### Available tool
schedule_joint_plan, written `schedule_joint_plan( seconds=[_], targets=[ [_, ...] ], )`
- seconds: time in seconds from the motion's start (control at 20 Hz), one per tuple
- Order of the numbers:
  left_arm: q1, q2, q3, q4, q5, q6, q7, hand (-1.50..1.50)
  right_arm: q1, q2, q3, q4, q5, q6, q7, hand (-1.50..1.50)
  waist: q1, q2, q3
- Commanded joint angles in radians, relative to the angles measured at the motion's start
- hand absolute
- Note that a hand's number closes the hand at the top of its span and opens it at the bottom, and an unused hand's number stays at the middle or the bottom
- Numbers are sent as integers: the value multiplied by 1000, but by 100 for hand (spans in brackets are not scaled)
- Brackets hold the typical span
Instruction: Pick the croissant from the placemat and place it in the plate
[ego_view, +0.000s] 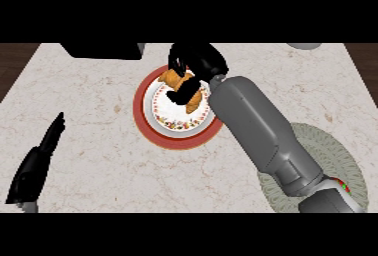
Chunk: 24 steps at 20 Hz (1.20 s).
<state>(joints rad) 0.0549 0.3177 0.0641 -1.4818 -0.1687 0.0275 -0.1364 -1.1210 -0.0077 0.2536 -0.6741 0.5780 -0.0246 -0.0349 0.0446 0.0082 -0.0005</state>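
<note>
A golden-brown croissant (179, 81) is over the upper part of a white plate (168, 117) with a floral band and a red rim. My right hand (198, 59) reaches in from the lower right, its fingers and thumb curled round the croissant and hiding part of it. I cannot tell whether the croissant touches the plate. The round grey-green placemat (336, 150) lies at the lower right, partly under my right forearm, with a small red-and-green thing showing on it. My left hand (37, 165) rests at the left edge, fingers straight and holding nothing.
A black block (103, 50) stands at the counter's far edge, upper left of the plate. A pale round object (304, 45) peeks in at the top right. The marble counter (96, 120) ends in dark floor at both upper corners.
</note>
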Motion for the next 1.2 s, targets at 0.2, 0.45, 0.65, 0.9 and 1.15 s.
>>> schedule_joint_plan(
  seconds=[0.2,0.45,0.65,0.9,1.15],
  targets=[
    [-30,12,10,24,5,-29,-27,0,40,8,86,149,-233,-116,42,150,40,11,0],
    [-88,-9,-3,62,-15,-20,11,0,29,8,196,191,-344,-175,65,-150,41,11,0],
    [-32,-51,-51,-22,-53,13,31,0,22,8,164,184,-414,-239,-28,-150,35,8,1],
    [-25,-17,11,36,-10,-15,-5,0,15,8,19,161,-519,-317,-94,-150,-8,4,1],
    [7,-21,12,-43,-23,3,27,0,24,-46,-96,209,-599,-314,-157,-150,-13,1,2]
  ],
)
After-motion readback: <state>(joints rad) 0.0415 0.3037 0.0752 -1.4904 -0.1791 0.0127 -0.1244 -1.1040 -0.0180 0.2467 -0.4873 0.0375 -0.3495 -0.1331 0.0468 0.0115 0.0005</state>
